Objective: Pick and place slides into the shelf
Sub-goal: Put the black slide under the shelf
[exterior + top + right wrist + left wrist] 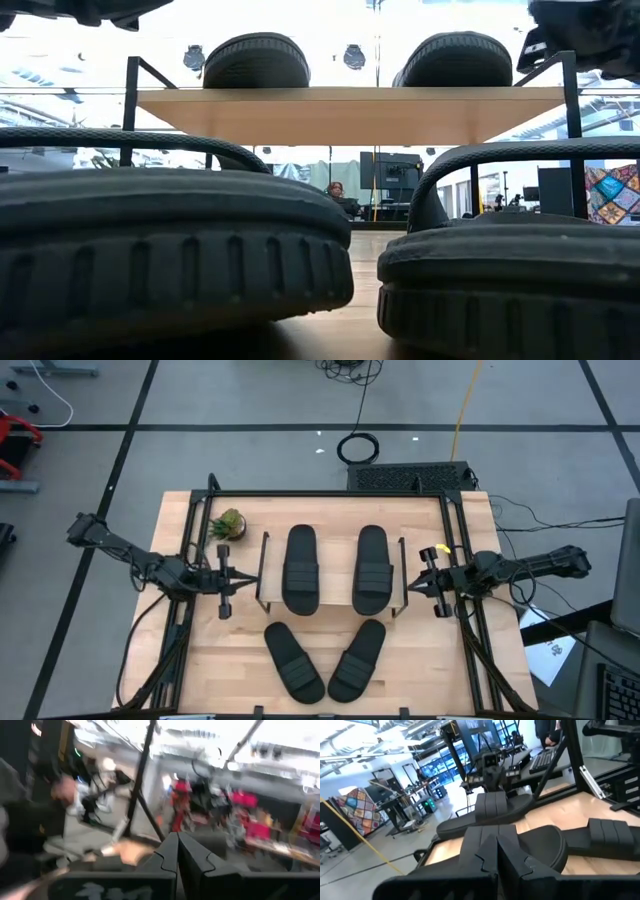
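The shelf point(335, 575) stands mid-table, and two black slides point(300, 570) point(371, 568) lie side by side on its top board, soles down. Two more slides point(293, 660) point(358, 660) lie on the tabletop in front of it, and they fill the foreground of the low view point(170, 250) point(510, 270). My left gripper point(250, 580) is shut and empty, level, and points at the shelf's left wire frame. My right gripper point(410, 586) is shut and empty, level, and points at the shelf's right wire frame. The shut fingers show in both wrist views point(497, 852) point(177, 852).
A small potted plant point(228, 525) stands at the table's far left, behind my left gripper. A black box point(410, 478) sits at the far edge. The table's black frame rails point(452, 540) run along its sides. A person sits in the room beyond point(335, 190).
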